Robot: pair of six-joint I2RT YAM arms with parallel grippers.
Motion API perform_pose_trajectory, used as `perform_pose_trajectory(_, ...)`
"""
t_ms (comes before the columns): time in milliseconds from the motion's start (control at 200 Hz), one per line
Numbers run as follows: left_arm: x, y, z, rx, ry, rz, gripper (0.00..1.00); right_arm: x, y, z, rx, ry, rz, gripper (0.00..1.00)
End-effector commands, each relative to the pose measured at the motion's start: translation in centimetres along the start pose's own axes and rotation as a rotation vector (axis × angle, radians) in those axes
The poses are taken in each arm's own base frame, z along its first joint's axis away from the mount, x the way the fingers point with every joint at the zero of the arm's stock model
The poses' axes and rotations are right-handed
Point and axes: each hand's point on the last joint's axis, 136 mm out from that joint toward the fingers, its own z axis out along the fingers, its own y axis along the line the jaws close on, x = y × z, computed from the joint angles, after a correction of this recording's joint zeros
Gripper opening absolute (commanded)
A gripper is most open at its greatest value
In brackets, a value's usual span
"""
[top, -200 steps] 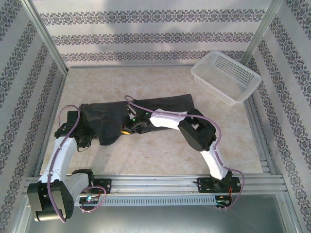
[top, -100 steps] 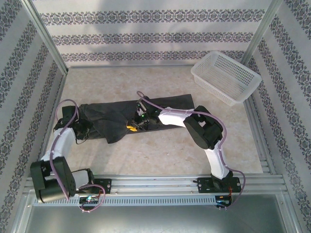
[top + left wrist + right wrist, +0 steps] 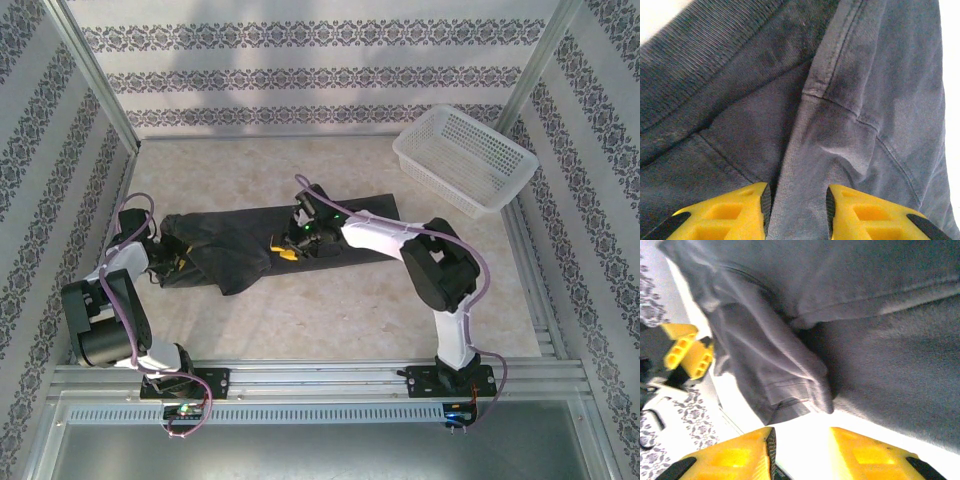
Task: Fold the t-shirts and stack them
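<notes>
Patterned wallpaper closes in a pale, marbled desk (image 3: 330, 310), with a white lattice basket (image 3: 465, 160) well apart in the far right corner. The dark t-shirt (image 3: 240, 235) lies on the desk as one long band. Its long axis runs from left to right across the middle, and the right end sits a little farther from the arms than the left. The left hand (image 3: 172, 258) sits at the band's left end, and the right hand (image 3: 290, 245) is over the near edge at about mid-length, so the stretch of cloth toward the basket has no hand on it. In the left wrist view the yellow fingers (image 3: 740, 210) stand partly apart with a raised ridge of cloth running into the gap beside a seam. I cannot tell whether that ridge is pinched or only lying between them. In the right wrist view the right hand's fingers are likewise partly spread, with bare desk showing between them and nothing held. The cloth lies just ahead of them, with a loose folded flap nearest the fingertips. My judgement is that the coming move turns on this layout. Any fold has to work along or across the left-to-right axis. The left arm is nearer the left end, and the right arm is the nearer one for both the near edge and the free right end.
</notes>
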Motion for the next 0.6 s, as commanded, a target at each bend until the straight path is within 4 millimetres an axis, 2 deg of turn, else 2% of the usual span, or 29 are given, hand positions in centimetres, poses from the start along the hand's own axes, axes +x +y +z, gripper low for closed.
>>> perform_pose_trajectory(0,0.5,-0.6,1.0,0.046,0.033,0.072,0.36,0.1,-0.4,-1.5,0.002,-0.021,-0.037,0.34)
perform_pose_trajectory(145,1.0,-0.9,1.9,0.051,0.064,0.089,0.34,-0.1,-0.2,-2.0,-0.018,-0.027,-0.036,0.34)
perform_pose_trajectory(225,1.7,-0.1,2.2,0.010,0.087,0.094,0.33,-0.2,-0.4,-2.1,-0.016,-0.030,-0.028,0.35)
perform_pose_trajectory(335,1.8,1.0,1.8,-0.041,0.065,0.097,0.32,-0.5,-0.4,-2.3,-0.021,-0.038,-0.023,0.35)
perform_pose_trajectory(515,2.4,1.7,1.4,-0.082,0.082,0.104,0.32,-0.8,-0.1,-2.4,-0.025,-0.042,-0.024,0.34)
perform_pose_trajectory(595,2.5,2.2,1.0,-0.121,0.072,0.117,0.38,-0.7,-0.1,-2.5,-0.025,-0.043,-0.024,0.34)
